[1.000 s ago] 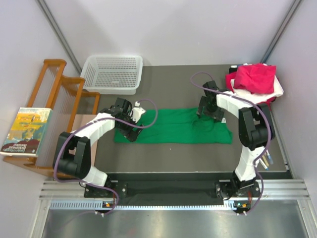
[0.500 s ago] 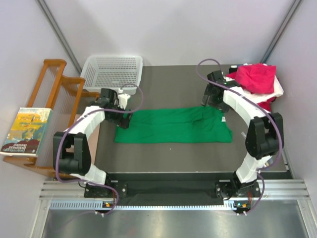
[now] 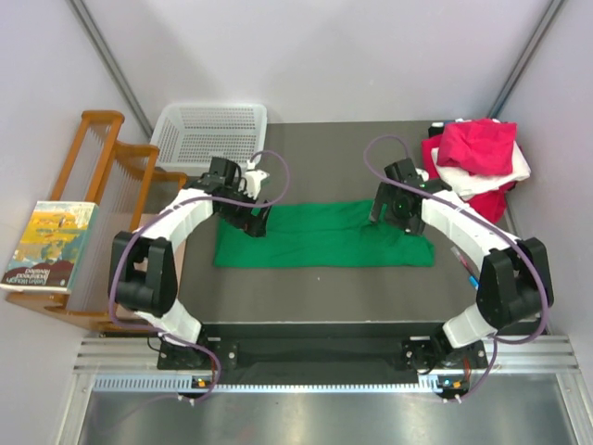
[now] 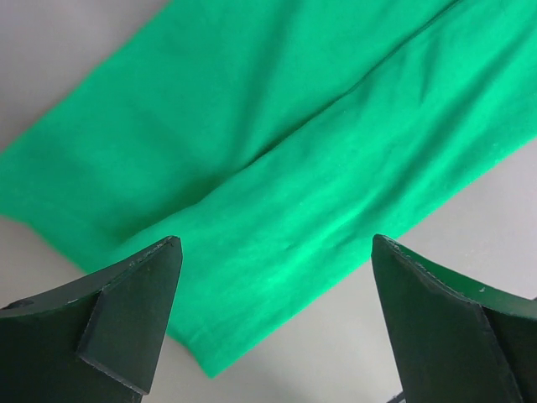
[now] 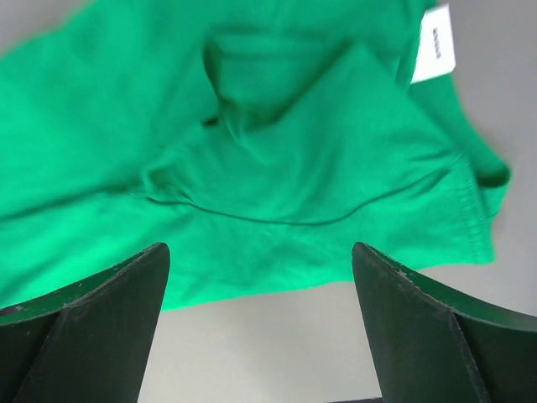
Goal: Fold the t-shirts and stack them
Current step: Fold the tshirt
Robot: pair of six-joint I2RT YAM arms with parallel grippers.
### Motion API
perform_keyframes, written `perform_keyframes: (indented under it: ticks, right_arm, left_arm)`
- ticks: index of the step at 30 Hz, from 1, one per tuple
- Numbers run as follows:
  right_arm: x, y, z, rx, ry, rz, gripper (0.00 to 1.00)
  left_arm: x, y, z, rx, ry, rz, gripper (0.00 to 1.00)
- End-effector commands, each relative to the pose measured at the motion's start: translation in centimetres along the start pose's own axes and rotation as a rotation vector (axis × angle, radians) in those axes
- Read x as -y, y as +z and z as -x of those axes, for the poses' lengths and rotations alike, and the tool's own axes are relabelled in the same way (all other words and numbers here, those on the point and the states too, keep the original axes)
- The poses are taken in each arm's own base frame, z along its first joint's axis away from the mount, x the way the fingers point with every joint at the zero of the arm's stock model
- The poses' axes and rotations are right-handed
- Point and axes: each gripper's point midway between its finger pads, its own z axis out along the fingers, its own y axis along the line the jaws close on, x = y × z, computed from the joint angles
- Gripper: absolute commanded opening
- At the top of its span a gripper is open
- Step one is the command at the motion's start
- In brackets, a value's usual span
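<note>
Top external: folded green t-shirt [image 3: 324,236]; left gripper [image 3: 252,221] above its left end, right gripper [image 3: 382,211] above its right end, both released.

T-shirts: 4 seen in all, i.e. 1 green t-shirt [image 3: 324,236], 1 pink t-shirt [image 3: 477,144], 1 white t-shirt [image 3: 468,178] and 1 red t-shirt [image 3: 489,201] (the pile may hide more, can't tell). Other items, 1 apiece: table [image 3: 315,283], mesh basket [image 3: 208,168], wooden rack [image 3: 102,158], book [image 3: 51,246], plus 1 white label [image 5: 435,44] on the green tee. Robot: 2 arms [image 3: 181,221] w/ 2 grippers, the left gripper [image 4: 275,243] and the right gripper [image 5: 260,248], 2 fingers [image 4: 134,311] ea.
</note>
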Motion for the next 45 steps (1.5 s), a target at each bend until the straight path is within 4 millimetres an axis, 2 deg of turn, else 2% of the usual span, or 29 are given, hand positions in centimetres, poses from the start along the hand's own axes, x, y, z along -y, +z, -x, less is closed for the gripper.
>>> perform_keyframes:
  ticks: [1,8,13,18,23,31,35,40,45]
  right_arm:
    - [-0.8,0.8,-0.6,0.016,0.023,0.019,0.89]
    - [0.5,1.8,-1.3,0.007,0.035,-0.057,0.89]
    - [1.6,2.5,-2.1,0.002,0.050,-0.106,0.89]
    - [2.5,3.4,-2.9,-0.020,0.056,-0.159,0.89]
    - [3.1,4.7,-4.1,-0.061,0.051,-0.200,0.89]
    - [4.0,5.9,-5.1,-0.091,0.044,-0.249,0.89]
    - [3.9,6.2,-5.2,-0.103,0.041,-0.252,0.89]
    - [3.5,6.1,-4.7,-0.102,0.034,-0.243,0.89]
    - [3.3,5.9,-4.1,-0.095,0.032,-0.238,0.89]
  left_arm:
    - [-1.3,2.3,-0.9,-0.035,0.008,-0.005,0.99]
    - [-3.4,4.5,1.4,-0.022,0.034,0.004,0.99]
    - [-5.0,5.6,0.5,-0.054,0.064,0.060,0.99]
    - [-5.6,5.3,-0.1,-0.060,0.062,0.069,0.99]
    - [-6.1,4.5,0.5,-0.044,0.080,0.097,0.99]
    - [-8.2,5.3,-0.2,-0.066,0.077,0.152,0.99]
    - [-9.1,6.0,-0.8,-0.084,0.076,0.180,0.99]
    - [-10.3,7.1,-2.5,-0.139,0.086,0.221,0.99]
    - [-10.5,7.5,-4.3,-0.177,0.085,0.229,0.99]
